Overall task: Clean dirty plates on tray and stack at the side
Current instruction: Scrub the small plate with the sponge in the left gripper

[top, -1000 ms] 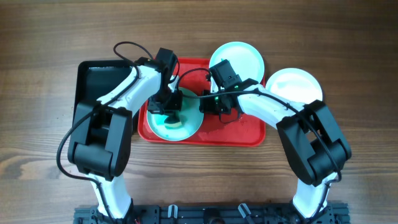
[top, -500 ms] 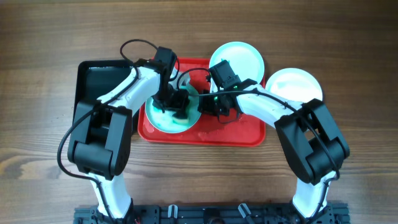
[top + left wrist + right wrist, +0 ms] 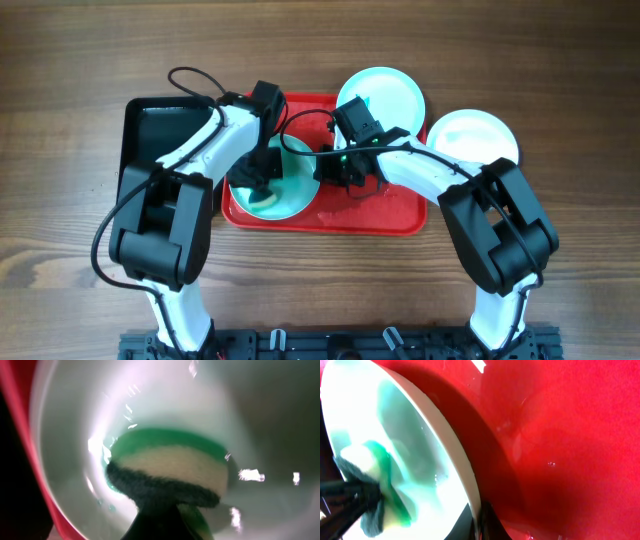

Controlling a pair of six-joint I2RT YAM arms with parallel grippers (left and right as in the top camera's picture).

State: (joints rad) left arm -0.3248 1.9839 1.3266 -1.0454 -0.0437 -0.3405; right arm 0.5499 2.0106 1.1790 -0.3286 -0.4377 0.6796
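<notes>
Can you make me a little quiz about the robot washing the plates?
1. True or false: the sponge is touching the turquoise plate on the red tray.
2. What colour is the lone plate on the table, off the tray's right end? A) cream-white B) black C) red
3. Fill in: the sponge is held by the ____ pincer.

Key: 1 true. 2 A. 3 left. The left pincer grips the sponge, and the right pincer holds the turquoise plate's rim.
</notes>
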